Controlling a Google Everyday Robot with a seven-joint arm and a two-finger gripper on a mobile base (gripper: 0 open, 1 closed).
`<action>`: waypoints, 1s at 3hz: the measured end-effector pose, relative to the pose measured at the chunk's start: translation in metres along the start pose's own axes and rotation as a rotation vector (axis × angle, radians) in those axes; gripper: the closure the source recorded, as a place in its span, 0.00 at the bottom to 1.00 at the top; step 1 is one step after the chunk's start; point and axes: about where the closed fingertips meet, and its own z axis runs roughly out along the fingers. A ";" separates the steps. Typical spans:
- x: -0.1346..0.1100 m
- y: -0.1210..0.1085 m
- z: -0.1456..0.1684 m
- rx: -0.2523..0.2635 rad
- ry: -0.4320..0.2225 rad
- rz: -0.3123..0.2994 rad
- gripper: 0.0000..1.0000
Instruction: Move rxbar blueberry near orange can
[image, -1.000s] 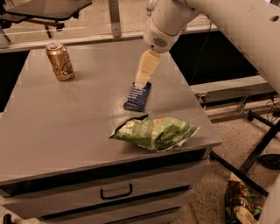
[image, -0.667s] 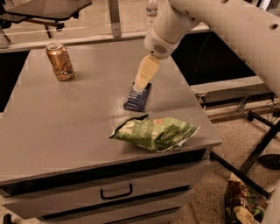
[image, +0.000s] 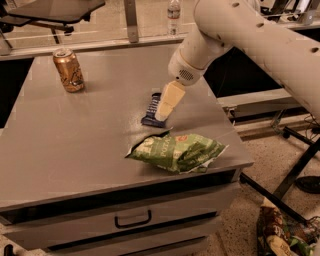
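Observation:
The rxbar blueberry (image: 150, 112) is a dark navy wrapper lying flat on the grey table (image: 75, 135), right of centre. My gripper (image: 161, 116) hangs from the white arm and reaches down onto the bar's right side, covering part of it. The orange can (image: 68, 71) stands upright at the table's far left, well apart from the bar and the gripper.
A green chip bag (image: 177, 150) lies just in front of the bar near the table's front right edge. A clear plastic bottle (image: 173, 10) stands beyond the table's back edge. Drawers with a handle (image: 132, 219) sit below. Chair legs and a bag are on the floor at the right.
My gripper has come down and forward along the bar, now covering more of it. The bar, the can and the chip bag have not moved.

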 end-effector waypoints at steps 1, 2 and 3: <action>0.012 0.013 0.026 -0.082 0.006 -0.032 0.00; 0.013 0.020 0.037 -0.118 0.005 -0.058 0.00; 0.013 0.020 0.038 -0.119 0.005 -0.059 0.00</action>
